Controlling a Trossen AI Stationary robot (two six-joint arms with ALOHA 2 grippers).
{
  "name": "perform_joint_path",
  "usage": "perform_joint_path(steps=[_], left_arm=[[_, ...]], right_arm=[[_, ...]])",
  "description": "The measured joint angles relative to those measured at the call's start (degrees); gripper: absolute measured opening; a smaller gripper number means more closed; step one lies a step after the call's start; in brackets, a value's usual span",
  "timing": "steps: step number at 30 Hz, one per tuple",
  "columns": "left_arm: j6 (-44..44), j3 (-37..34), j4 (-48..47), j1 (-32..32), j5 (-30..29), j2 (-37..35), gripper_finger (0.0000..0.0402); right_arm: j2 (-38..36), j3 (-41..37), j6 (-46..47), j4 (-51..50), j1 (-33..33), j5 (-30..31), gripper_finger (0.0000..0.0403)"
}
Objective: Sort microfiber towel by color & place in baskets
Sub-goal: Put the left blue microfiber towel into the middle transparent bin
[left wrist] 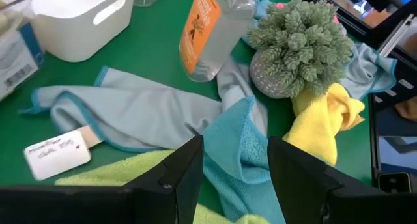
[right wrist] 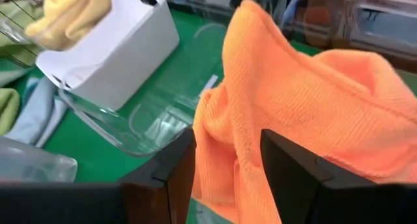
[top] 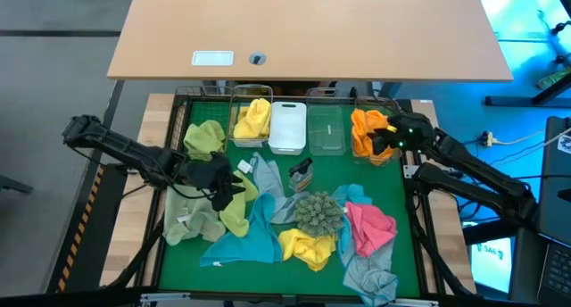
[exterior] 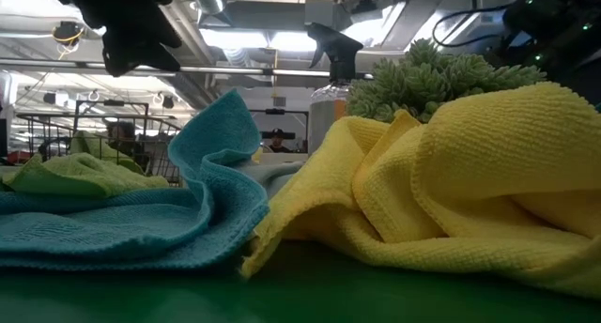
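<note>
Fingers [right wrist: 163, 178] spread over orange towel [right wrist: 313, 107]

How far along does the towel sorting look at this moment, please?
Done: a green towel, a yellow towel and an orange towel lie in back-row baskets. In hand: nothing; the open right gripper hovers by the orange one, the open left gripper above the pile. Left: green, teal, pink, grey and yellow towels.

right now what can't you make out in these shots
- Pink towel: missing from the low view, behind the yellow towel.
- Right gripper: whether it touches the orange towel is uncertain.
</note>
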Motion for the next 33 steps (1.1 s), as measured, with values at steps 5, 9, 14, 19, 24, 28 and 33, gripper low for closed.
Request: perform_joint_path(steps=[5, 9, 14, 19, 24, 28, 33], left_arm=[[0.0, -0.7, 1.2, 0.0, 0.0, 3.1, 0.0163], [0.0, -0.8, 3.8, 0.0, 0.1, 7.1, 0.0163], [0.3, -0.8, 8.7, 0.0, 0.1, 12.7, 0.0163], [0.5, -0.8, 11.8, 0.0, 2.1, 16.9, 0.0163], [0.5, -0.8, 13.8, 0.0, 3.1, 19.2, 0.0163], [0.5, -0.8, 14.6, 0.0, 1.5, 21.6, 0.0163], [0.5, -0.8, 15.8, 0.0, 1.2, 25.4, 0.0163]], right_arm=[[-2.5, 0.0, 0.0, 0.0, 0.0, -0.2, 0.0172], [-4.3, 0.0, -0.2, 0.0, 0.0, -0.2, 0.0172], [-5.7, 0.0, -1.1, 0.0, 0.0, -0.5, 0.0172], [-5.7, 0.1, -1.1, 0.0, 0.0, -0.6, 0.0172], [-5.7, 0.1, -1.2, 0.0, 0.0, -0.6, 0.0172], [-5.7, 0.1, -1.2, 0.0, 0.0, -0.6, 0.0172], [-5.7, 0.1, -1.5, 0.0, 0.0, -0.6, 0.0172]])
